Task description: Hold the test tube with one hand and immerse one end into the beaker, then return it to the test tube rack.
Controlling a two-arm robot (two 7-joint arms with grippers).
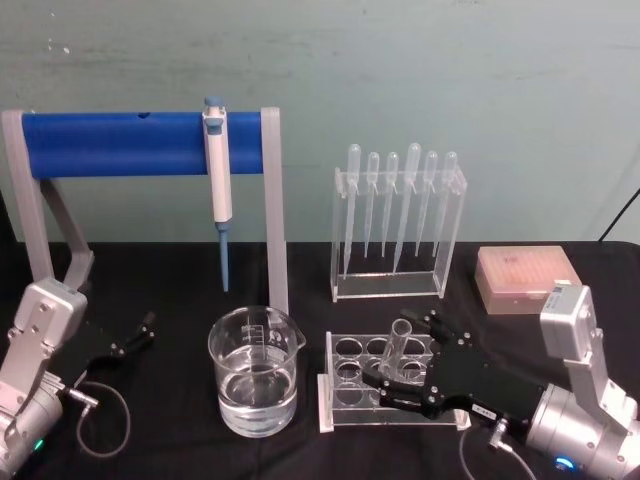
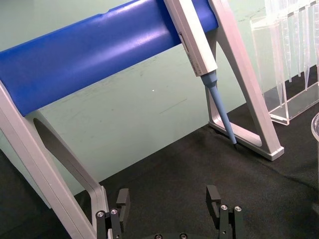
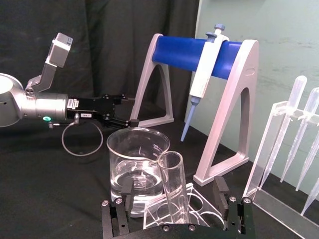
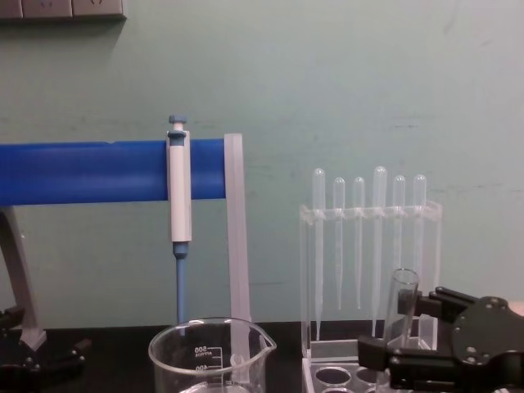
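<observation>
The clear test tube (image 1: 399, 346) stands tilted in a hole of the clear tube rack (image 1: 345, 400), to the right of the beaker (image 1: 254, 372), which holds water. My right gripper (image 1: 405, 352) is open, one finger on each side of the tube, and neither finger touches the glass. In the right wrist view the tube (image 3: 174, 186) rises between the fingers of the right gripper (image 3: 173, 191), with the beaker (image 3: 137, 167) just behind. My left gripper (image 1: 132, 340) hovers open above the black cloth left of the beaker, holding nothing; it also shows as the left gripper (image 2: 168, 199).
A white-and-blue pipettor (image 1: 217, 180) hangs on the blue-barred stand (image 1: 120, 143) behind the beaker. A clear rack of plastic pipettes (image 1: 398, 215) stands behind the tube rack. A pink tip box (image 1: 525, 278) sits at the back right.
</observation>
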